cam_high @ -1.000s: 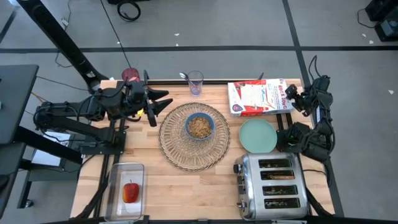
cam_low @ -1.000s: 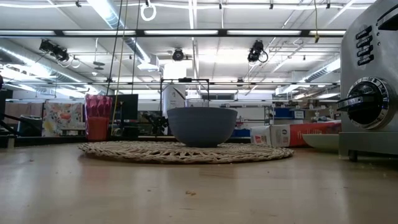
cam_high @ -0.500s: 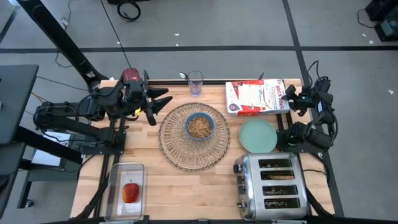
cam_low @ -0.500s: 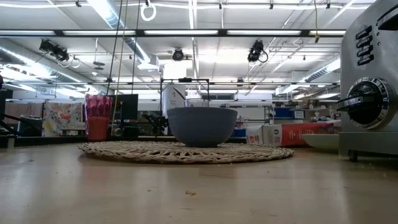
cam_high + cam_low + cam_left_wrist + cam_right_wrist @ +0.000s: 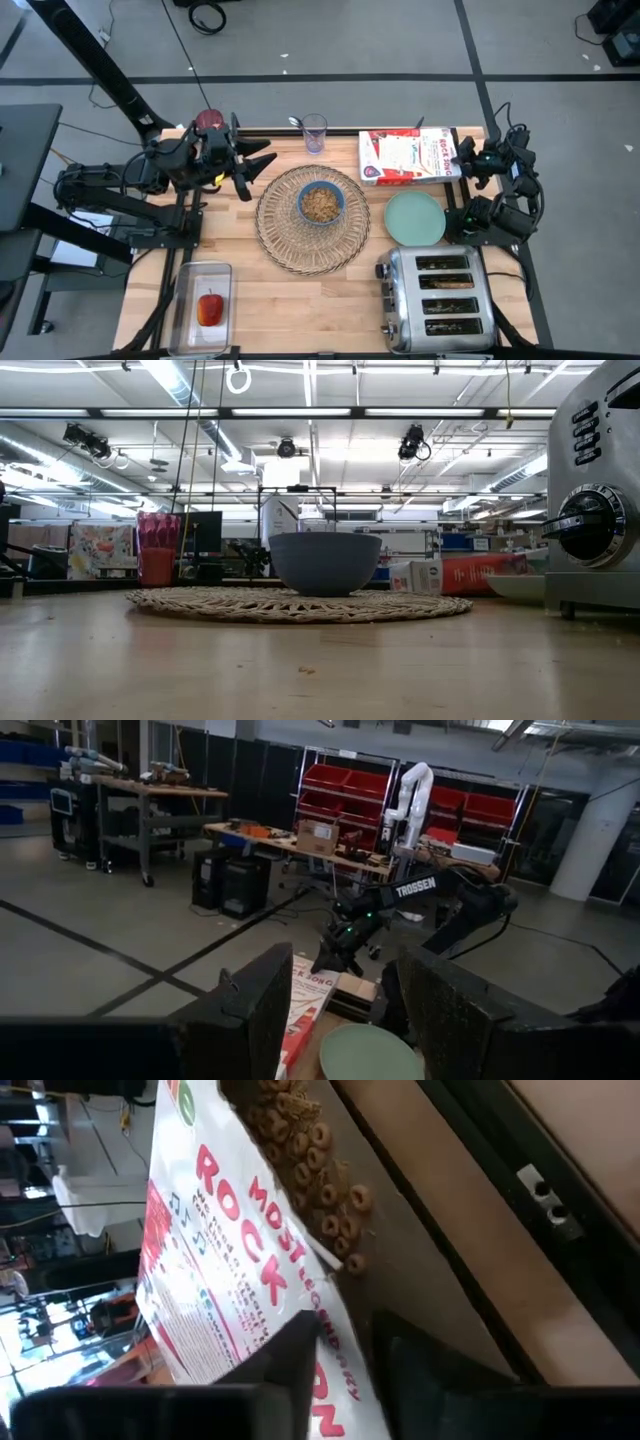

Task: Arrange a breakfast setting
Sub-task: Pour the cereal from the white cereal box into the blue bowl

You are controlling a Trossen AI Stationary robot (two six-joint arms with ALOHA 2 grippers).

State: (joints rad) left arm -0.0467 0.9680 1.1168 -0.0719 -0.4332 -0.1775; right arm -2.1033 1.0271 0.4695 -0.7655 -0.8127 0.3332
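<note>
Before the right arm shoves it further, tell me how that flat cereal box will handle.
The white-and-red cardboard cereal box lies flat, so it will probably slide, not tip. It is likely light. The right gripper is at its end.

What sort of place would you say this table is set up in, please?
Probably a robotics lab or workshop: the low view shows an open industrial ceiling with strip lights, and the left wrist view shows workbenches, red parts bins and a white robot arm.

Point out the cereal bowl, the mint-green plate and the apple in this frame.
cereal bowl [image 5: 321, 204]: high view, on the cereal inside it.
mint-green plate [image 5: 415, 217]: high view, on its bare centre.
apple [image 5: 210, 309]: high view, on its red top, inside the clear container.
</note>
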